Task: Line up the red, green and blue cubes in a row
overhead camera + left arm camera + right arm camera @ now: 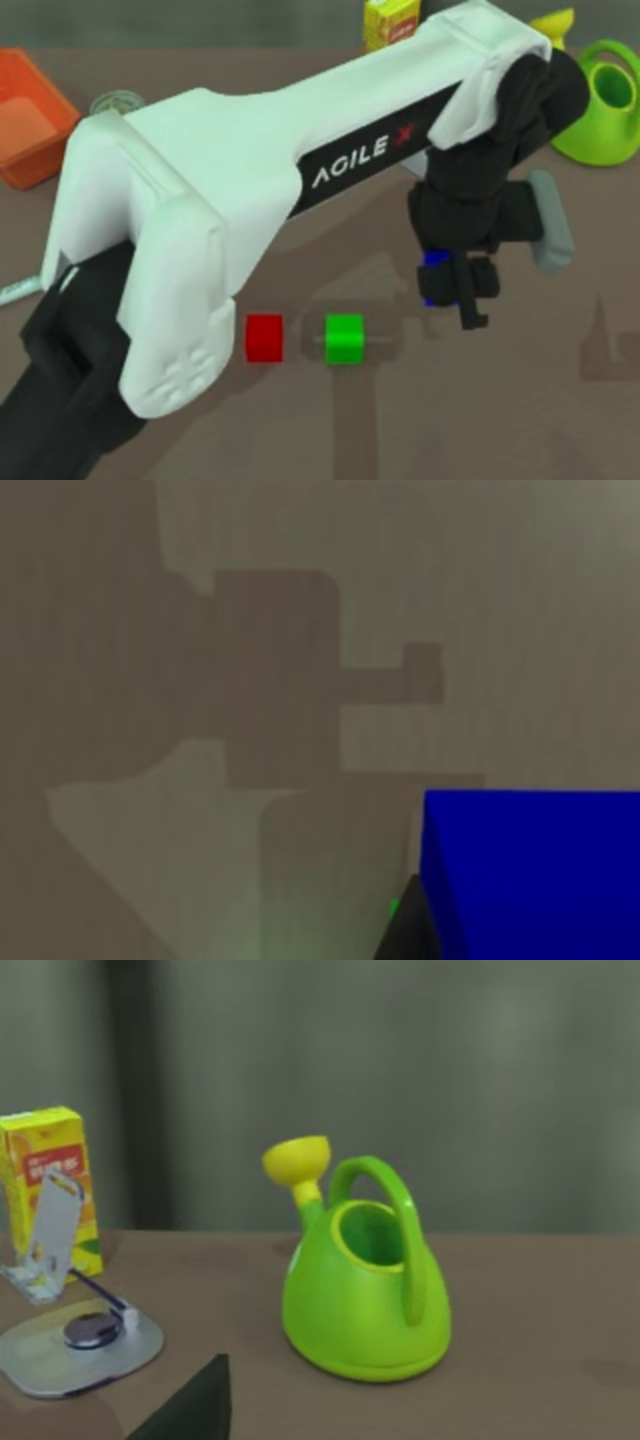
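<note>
Surface: brown tabletop (520, 420) under a grey back wall; you look down on it from above.
Red cube (264, 337): near the front of the table, resting flat.
Green cube (344, 338): just to the red one's right, level with it, a small gap between them.
Left gripper (452, 285): you have the left arm stretched across the table; its fingers are clamped on the blue cube.
Blue cube (434, 262): right of the green one, held in those fingers; whether it touches the table you cannot tell.
Right gripper: you cannot see it from above.
Far right: lime-green watering can (603, 100).
Far middle: yellow carton (390, 22).
Far left: orange tray (28, 118).
</note>
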